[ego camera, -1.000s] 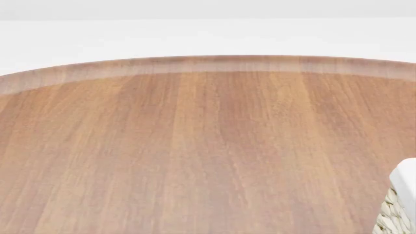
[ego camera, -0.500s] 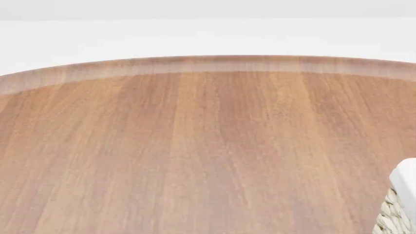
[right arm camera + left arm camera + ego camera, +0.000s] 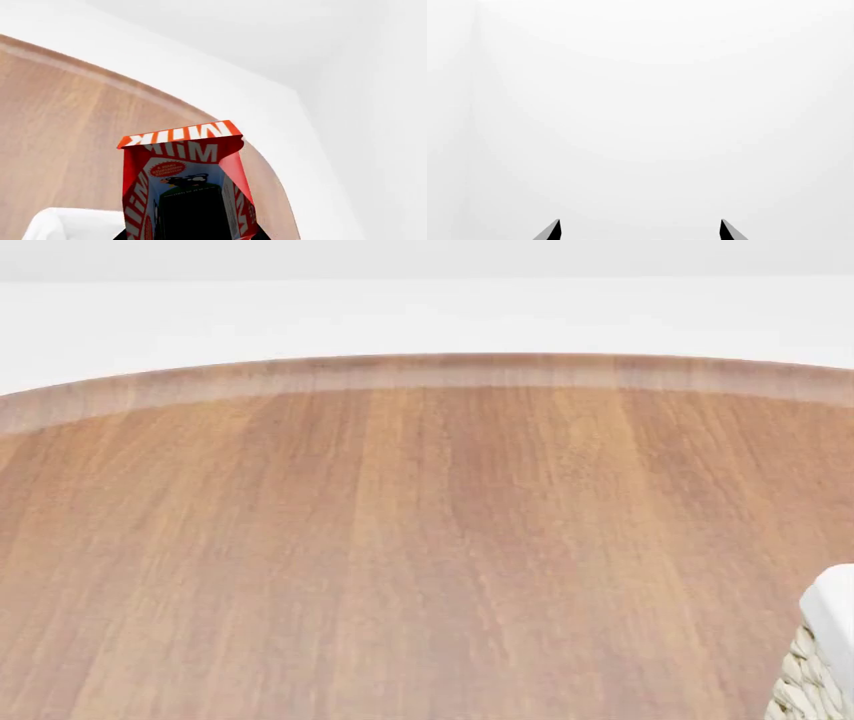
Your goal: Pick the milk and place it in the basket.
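Right pincer (image 3: 193, 235) grasps the milk (image 3: 187, 180), low centre of the right wrist frame above the desk (image 3: 400, 540); basket (image 3: 817, 660) at head frame's lower right; left pincer (image 3: 640, 231) spread wide

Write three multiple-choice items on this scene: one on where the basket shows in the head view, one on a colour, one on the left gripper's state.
1. In the head view, the basket shows at
A. the lower right corner
B. the far left edge
C. the centre of the table

2. The top of the milk carton is
A. green
B. red
C. yellow

3. The left gripper is
A. shut on the carton
B. shut on nothing
C. open and empty

Answers:
1. A, only a wicker corner and white liner peek in there, on the wooden table.
2. B, red gable with white "Milk" lettering.
3. C, its fingertips stand apart against blank white.
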Robot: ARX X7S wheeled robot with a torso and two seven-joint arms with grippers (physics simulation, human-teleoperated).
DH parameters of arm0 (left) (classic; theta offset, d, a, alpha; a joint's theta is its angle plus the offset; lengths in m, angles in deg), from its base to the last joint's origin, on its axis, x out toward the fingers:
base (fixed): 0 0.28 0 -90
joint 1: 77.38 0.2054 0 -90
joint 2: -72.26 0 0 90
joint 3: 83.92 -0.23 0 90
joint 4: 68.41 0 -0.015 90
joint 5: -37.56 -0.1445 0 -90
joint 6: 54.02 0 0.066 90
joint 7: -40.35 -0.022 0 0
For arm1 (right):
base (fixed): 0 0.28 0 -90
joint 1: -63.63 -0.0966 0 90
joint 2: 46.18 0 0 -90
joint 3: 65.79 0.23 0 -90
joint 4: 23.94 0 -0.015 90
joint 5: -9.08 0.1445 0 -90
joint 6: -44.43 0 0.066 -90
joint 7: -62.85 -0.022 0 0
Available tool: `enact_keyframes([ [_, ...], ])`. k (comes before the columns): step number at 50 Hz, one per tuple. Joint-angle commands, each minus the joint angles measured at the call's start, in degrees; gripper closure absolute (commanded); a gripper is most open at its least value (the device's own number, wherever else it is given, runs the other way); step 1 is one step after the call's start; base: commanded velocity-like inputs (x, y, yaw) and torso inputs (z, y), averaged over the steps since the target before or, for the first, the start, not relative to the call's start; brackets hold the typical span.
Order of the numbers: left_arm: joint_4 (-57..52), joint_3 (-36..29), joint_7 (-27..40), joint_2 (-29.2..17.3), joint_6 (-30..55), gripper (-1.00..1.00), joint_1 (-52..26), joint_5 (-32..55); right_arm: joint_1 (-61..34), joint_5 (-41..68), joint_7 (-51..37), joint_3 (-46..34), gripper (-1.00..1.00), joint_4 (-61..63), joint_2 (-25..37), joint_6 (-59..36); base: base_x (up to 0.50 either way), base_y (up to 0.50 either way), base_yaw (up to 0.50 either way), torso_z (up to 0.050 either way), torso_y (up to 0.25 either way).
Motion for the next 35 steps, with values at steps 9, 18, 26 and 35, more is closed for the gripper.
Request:
enact_keyframes([
  [9,0.26,1.05,-1.18,0.9,-0.45,-1.0,0.08,-0.68,-1.34,2.15,10.66,4.15,1.0,0.43,-2.27,1.82,0.0,0.0,0.0,0.001,0.001],
  [18,0.29,0.88,-1.06,0.79,-0.46,-1.0,-0.02,-0.57,0.34,3.41,15.48,4.97,1.0,2.8,-2.42,0.92,0.0,0.0,0.0,0.0,0.001],
  [26,0.32,0.88,-0.9,0.64,-0.41,-1.0,-0.19,-0.38,2.81,3.4,17.08,4.01,1.0,3.17,-3.17,-0.26,0.0,0.0,0.0,0.0,0.001],
  [35,0.61,0.71,-0.96,0.64,-0.8,-1.0,0.11,-0.59,6.12,4.52,15.8,2.49,1.0,0.18,-5.09,0.13,0.0,0.0,0.0,0.001,0.001],
])
